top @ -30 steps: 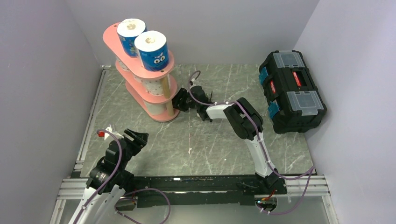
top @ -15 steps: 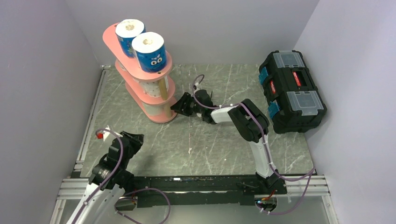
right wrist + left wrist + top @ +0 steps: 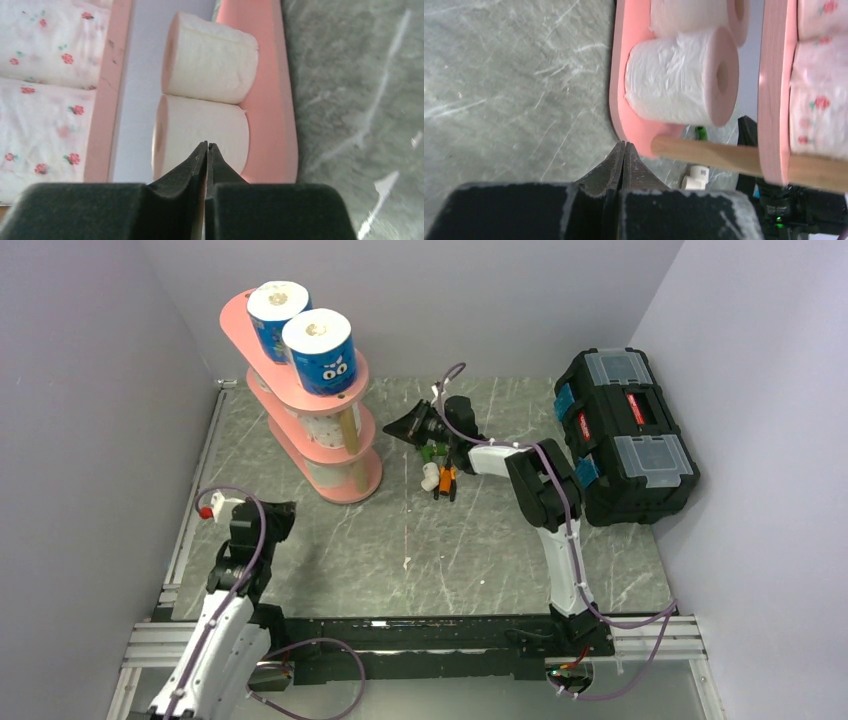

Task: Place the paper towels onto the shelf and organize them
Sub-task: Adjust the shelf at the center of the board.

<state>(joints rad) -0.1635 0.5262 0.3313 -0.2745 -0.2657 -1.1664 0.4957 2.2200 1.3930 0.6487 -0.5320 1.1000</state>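
R end effector (image 3: 206, 146) has backed off the shelf (image 3: 235, 322), it & L end effector (image 3: 624, 146) both pinched shut w/ nothing held; paper towels (image 3: 318, 345) fill all 3 tiers, so prob. wrap-up, next: retract both.

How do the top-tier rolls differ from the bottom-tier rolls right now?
The top-tier rolls wear blue wrappers, the nearer showing cartoon eyes; the bottom-tier rolls are plain white. Top-tier rolls stand uncovered; bottom-tier rolls sit beneath the middle board. All stand upright on the pink shelf.
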